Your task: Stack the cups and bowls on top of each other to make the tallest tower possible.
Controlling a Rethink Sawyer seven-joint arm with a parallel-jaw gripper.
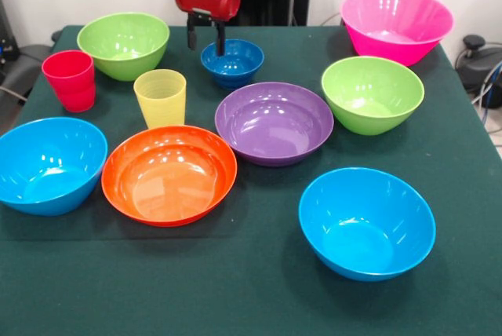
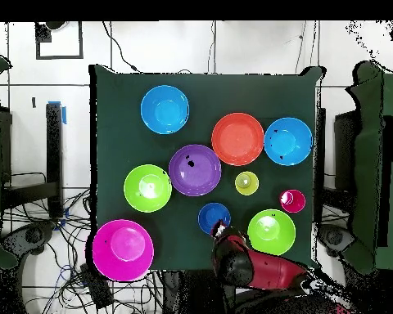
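My gripper (image 1: 206, 42) is open and hangs at the left rim of the small dark blue bowl (image 1: 235, 63), one finger outside the rim and one over the bowl; it also shows in the overhead view (image 2: 222, 232) beside that bowl (image 2: 212, 217). All bowls stand apart on the table, none nested: purple (image 1: 274, 122), orange (image 1: 169, 173), two light blue (image 1: 49, 163) (image 1: 366, 220), two lime green (image 1: 124, 44) (image 1: 372, 93), big pink (image 1: 396, 23), small dark blue. The red cup (image 1: 70, 78) and the yellow cup (image 1: 161, 96) stand upright at the left.
The table (image 1: 251, 289) has a dark green cloth. The big pink bowl sits at the cloth's far right corner in the front view. Cables and frames surround the table in the overhead view.
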